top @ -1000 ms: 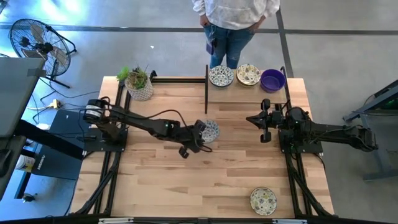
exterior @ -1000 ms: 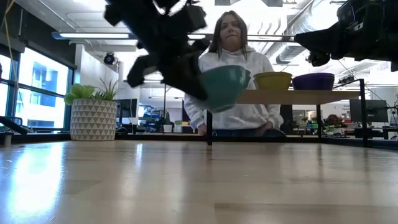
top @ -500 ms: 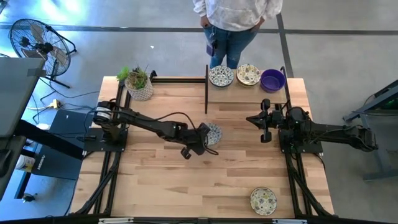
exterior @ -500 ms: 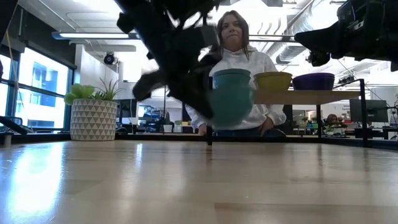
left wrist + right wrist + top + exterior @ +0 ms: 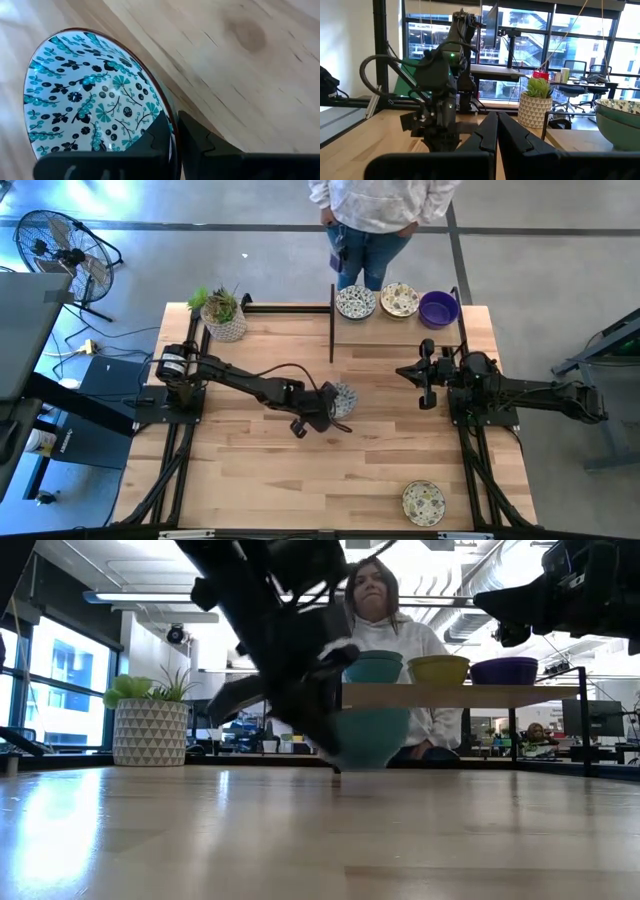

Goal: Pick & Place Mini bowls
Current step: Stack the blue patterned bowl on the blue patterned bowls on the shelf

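My left gripper point(image 5: 333, 402) is at the table's middle, shut on a mini bowl point(image 5: 342, 395) that is white inside with a teal and dark floral pattern point(image 5: 90, 95) and teal outside point(image 5: 372, 735). The bowl is low over the wood. More mini bowls stand on a raised shelf at the far edge: a nested stack of patterned ones, one other patterned and one purple point(image 5: 438, 308). Another patterned bowl point(image 5: 423, 502) rests on its base near the near right corner. My right gripper point(image 5: 425, 375) waits shut above the table's right side, touching nothing. My left gripper pinches the bowl's rim point(image 5: 167, 117) with one finger inside the bowl and one outside. The fingers slant down from the table's left. The bowl sits about upright with its base point(image 5: 370, 765) at the table top; I cannot tell whether it touches the wood.
A white patterned pot with a green plant point(image 5: 224, 315) stands at the far left corner. The shelf point(image 5: 470, 695) on black posts runs along the far edge. A person point(image 5: 378, 210) stands behind the table. Bare wood lies in front of and left of the held bowl.
My left gripper has gone down toward the table and a little toward the right edge, still shut on the bowl. The bowl, which hung level with the shelf, now sits low at the table top.
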{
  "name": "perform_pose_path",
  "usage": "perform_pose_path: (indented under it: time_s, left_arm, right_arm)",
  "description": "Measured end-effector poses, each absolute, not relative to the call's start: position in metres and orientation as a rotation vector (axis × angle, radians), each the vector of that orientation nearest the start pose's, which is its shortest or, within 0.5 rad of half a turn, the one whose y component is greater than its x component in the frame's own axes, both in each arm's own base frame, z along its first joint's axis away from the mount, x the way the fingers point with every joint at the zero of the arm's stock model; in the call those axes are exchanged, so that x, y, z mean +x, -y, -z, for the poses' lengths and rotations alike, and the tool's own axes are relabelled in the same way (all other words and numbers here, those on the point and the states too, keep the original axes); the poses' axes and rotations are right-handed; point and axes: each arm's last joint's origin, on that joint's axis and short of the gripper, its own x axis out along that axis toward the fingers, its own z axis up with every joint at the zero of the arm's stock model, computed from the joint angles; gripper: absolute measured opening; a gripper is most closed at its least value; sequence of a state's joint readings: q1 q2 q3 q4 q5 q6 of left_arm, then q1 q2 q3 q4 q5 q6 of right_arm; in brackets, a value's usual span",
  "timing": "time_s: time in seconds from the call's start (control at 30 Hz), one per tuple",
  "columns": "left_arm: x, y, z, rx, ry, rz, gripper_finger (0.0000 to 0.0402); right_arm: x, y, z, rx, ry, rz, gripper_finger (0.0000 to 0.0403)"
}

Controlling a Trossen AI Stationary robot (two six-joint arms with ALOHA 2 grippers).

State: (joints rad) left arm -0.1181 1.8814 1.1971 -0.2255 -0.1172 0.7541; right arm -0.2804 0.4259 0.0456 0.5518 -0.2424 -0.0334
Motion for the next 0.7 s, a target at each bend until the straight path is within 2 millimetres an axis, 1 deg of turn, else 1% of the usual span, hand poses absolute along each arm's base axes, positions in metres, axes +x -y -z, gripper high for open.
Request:
perform_pose_path:
  time_s: [0.13,0.2,0.5,0.7]
  left_arm:
    - [0.3874,0.0426,-0.1736,0.804,-0.839,0.335,0.0017]
    - [0.3862,0.0425,-0.1725,0.804,-0.853,0.34,0.0023]
    - [0.385,0.0426,-0.1711,0.799,-0.866,0.355,0.0094]
    - [0.3838,0.0427,-0.1703,0.79,-0.879,0.365,0.0117]
  right_arm:
    - [0.1209,0.0276,-0.1937,-0.078,0.165,0.041,0.0002]
    - [0.1209,0.0276,-0.1937,-0.078,0.165,0.041,0.0002]
    - [0.1209,0.0276,-0.1936,-0.077,0.164,0.041,0.0001]
    - [0.1209,0.0276,-0.1936,-0.077,0.164,0.041,0.0001]
